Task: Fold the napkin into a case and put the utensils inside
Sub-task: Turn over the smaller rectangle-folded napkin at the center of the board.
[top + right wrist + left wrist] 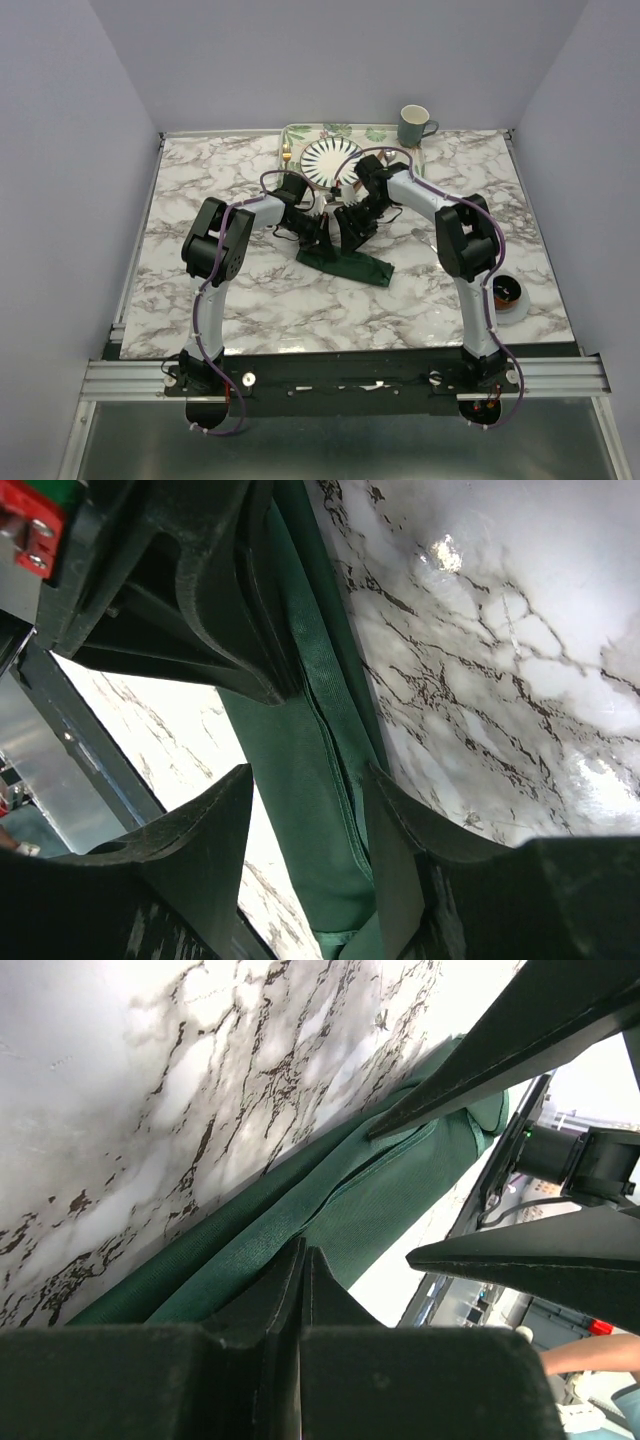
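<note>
The left fingers point(250, 1310) pinch the folded green napkin point(340, 1210), maybe to hold its fold down; the right fingers point(200, 850) are spread open around it.

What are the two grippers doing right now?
Left gripper: closed, pressed against the napkin.
Right gripper: open, straddling the napkin.

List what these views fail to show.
- Left wrist: whether the shut left gripper pinches the napkin; its tips hide the contact.
- Right wrist: the napkin's ends, cut off by frame edges past the right gripper.
- Top view: the napkin's far end under both grippers.
</note>
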Robot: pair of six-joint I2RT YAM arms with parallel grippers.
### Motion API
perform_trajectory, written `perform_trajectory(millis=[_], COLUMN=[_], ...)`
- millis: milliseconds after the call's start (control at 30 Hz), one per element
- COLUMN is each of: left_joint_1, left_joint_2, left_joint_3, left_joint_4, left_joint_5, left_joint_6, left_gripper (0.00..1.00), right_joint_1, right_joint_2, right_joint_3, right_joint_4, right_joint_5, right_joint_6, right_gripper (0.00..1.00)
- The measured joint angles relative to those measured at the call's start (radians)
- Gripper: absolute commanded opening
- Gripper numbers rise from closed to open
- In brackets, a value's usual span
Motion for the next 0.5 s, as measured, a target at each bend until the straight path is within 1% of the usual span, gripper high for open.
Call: perform_trajectory(millis=[267,500], left_joint_1=[0.000,-0.001], left_joint_2=[0.000,0.000], left_joint_3=[0.000,0.000], left_joint_4=[0.001,0.001], left_joint_5=[0.001,0.002], left_joint_6=[0.016,0.023], left_gripper=[0.07,0.07], right_joint_1=[-0.022,-0.050], right_joint_2=[0.006,0.007], right_joint_3=[0.021,0.012], right_joint_4=[-0.009,-0.042], right_joint_5=[0.034,0.065], right_joint_6=[-0.002,-0.080], right_gripper=[0.55,0.54])
